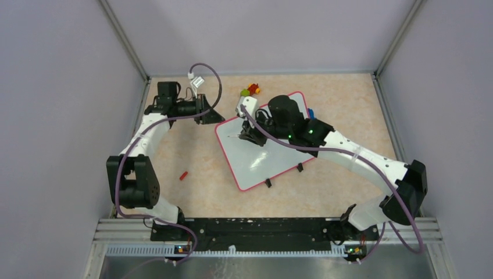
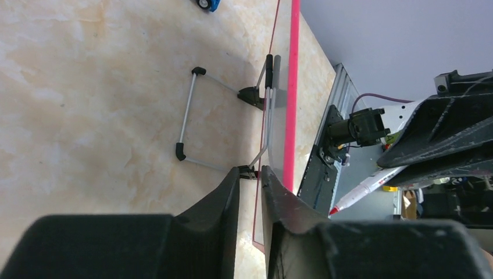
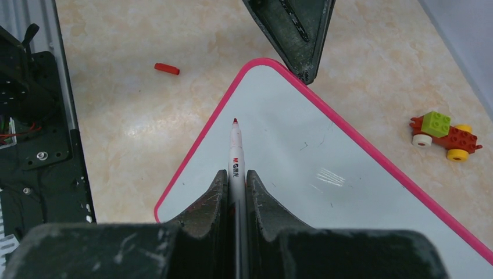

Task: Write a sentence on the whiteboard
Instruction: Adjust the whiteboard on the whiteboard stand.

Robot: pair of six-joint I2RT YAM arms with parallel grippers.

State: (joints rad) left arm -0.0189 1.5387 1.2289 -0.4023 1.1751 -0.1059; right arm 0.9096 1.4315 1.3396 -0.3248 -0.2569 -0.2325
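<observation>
The whiteboard (image 1: pixel 263 164) is seen askew on the table (image 1: pixel 197 157). A red-tipped marker (image 3: pixel 235 145) is pinched in the right claw (image 3: pixel 236 172), tip over the board's corner. At that corner the left claw (image 2: pixel 250 170) is set, fingers narrowly parted; grip cannot be told.

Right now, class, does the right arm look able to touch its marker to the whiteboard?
Probably yes. The right gripper is shut on the marker, its uncapped red tip poised over bare whiteboard with nothing between. The left gripper sits at the board's corner, aside from the tip.
</observation>
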